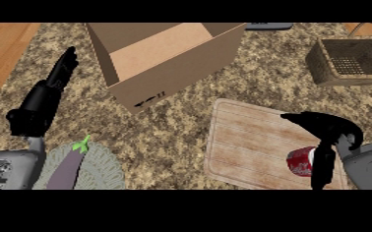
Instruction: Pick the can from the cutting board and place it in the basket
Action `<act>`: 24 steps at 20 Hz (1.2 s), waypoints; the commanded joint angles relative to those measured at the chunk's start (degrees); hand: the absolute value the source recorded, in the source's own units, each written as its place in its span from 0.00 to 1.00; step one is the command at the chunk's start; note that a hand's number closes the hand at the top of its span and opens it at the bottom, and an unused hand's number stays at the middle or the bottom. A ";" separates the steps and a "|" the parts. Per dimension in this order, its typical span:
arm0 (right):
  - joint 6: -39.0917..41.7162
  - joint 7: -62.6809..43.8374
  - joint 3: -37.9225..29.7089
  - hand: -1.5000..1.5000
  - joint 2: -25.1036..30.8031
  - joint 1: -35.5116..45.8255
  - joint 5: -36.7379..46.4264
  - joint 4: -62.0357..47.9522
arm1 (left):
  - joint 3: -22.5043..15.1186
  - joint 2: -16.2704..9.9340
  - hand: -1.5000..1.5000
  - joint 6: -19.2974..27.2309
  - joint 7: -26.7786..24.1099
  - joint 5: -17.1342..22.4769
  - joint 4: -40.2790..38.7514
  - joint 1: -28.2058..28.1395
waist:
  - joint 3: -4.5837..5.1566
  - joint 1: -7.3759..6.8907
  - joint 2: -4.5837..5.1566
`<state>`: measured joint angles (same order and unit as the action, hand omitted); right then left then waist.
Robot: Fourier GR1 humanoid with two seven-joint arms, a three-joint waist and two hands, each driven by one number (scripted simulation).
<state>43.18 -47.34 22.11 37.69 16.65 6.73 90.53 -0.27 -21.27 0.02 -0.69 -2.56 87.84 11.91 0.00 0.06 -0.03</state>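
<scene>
The red can (300, 161) stands on the pale wooden cutting board (247, 137) near its lower right corner. My right hand (328, 128) arches over the can. Its thumb points down across the can's right side and hides part of it, while the fingers point left above it. The brown woven basket (347, 61) sits at the far right, well beyond the board. My left hand (45, 98) rests open at the left edge, fingers straight and pointing away, holding nothing.
A large open cardboard box (163, 59) stands at the back centre, between the hands and left of the basket. A purple eggplant (69, 167) lies on a grey-green plate (105, 169) at the lower left. The counter's wooden edge shows at the far left.
</scene>
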 commanded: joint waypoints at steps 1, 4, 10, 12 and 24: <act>0.35 -5.31 0.22 0.00 -2.30 -4.67 2.71 5.05 | -0.73 1.44 0.50 0.60 0.63 -2.30 3.80 -3.43 | 0.01 0.01 -0.10; 1.96 1.08 -1.96 0.00 -2.71 -1.75 6.81 -3.86 | 2.08 1.00 0.50 -1.42 -0.34 -1.57 -4.16 3.46 | 0.00 0.07 0.09; 4.71 3.22 -4.58 0.00 -4.80 -5.18 10.65 -2.85 | 2.46 2.76 0.50 -2.00 0.64 -2.95 2.89 -2.11 | -0.01 -0.15 0.00; 3.85 0.55 -6.21 1.00 -6.50 -5.96 9.55 -1.59 | 4.04 1.68 0.50 -4.29 -2.70 -2.12 -1.92 -1.08 | 0.01 0.04 0.03; -0.47 29.94 -8.62 1.00 4.97 -4.98 22.21 -10.36 | 3.76 4.07 0.50 -3.56 0.49 -3.82 1.06 -0.79 | -0.11 -0.25 0.18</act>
<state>44.16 -30.10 16.27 33.76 12.28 26.08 84.74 3.52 -17.75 -3.63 0.03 -6.24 89.11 11.70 0.64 -0.27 -0.48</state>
